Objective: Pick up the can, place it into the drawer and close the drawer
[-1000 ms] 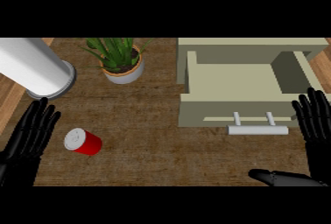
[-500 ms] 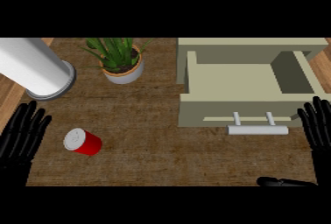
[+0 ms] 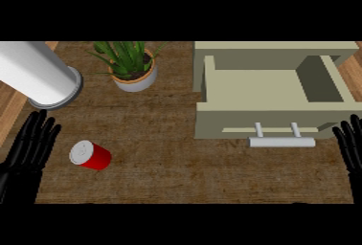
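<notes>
Both hands flat, fingers straight

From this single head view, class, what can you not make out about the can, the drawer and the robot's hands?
- Right hand: cut off by the view's right edge; only straight fingers show.
- Left hand: its forearm runs out at the lower left corner.
- Can: standing upright, so its underside and far side are hidden.
- Drawer: its front wall hides the near inside floor.
- White cylinder: cut off by the left edge.

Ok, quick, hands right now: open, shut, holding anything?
Left hand: open, fingers straight, holding nothing.
Right hand: open, fingers straight, holding nothing.
</notes>
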Tool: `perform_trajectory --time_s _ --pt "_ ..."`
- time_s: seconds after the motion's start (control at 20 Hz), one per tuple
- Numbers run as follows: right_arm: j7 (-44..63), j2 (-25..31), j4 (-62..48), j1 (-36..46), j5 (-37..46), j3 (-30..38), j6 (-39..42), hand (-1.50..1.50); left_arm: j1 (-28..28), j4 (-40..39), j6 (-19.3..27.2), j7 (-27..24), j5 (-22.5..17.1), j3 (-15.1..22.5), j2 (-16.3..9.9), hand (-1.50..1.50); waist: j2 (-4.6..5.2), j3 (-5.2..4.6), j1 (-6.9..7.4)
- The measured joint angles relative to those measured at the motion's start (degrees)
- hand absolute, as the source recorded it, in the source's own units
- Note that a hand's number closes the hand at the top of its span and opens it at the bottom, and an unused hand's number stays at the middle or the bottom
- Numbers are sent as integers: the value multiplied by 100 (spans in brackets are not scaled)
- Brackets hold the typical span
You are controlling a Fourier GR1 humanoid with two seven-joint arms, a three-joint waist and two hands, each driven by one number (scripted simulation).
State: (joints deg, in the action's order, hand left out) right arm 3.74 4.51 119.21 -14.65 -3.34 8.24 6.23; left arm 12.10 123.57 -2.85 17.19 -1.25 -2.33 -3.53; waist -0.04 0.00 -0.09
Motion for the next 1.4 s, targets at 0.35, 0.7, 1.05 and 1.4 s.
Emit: perform_trajectory --time_s 0.35,0.7,1.05,1.4 --pt "-95 14 -60 -6 -66 203 161 -150 -180 -760 -70 -499 131 -118 54 -150 1 -1 -3" --pt "-148 -112 -134 34 51 187 180 -150 -311 -1611 -113 -1115 184 -320 70 -150 1 -1 -1" --pt "-131 -29 -197 115 -106 421 356 -150 -284 -2231 -194 -1683 188 -581 -11 -150 2 0 1" --pt "-202 -173 -242 97 76 351 350 -150 -328 -3059 -381 -2352 109 -904 -188 -150 2 -1 3"
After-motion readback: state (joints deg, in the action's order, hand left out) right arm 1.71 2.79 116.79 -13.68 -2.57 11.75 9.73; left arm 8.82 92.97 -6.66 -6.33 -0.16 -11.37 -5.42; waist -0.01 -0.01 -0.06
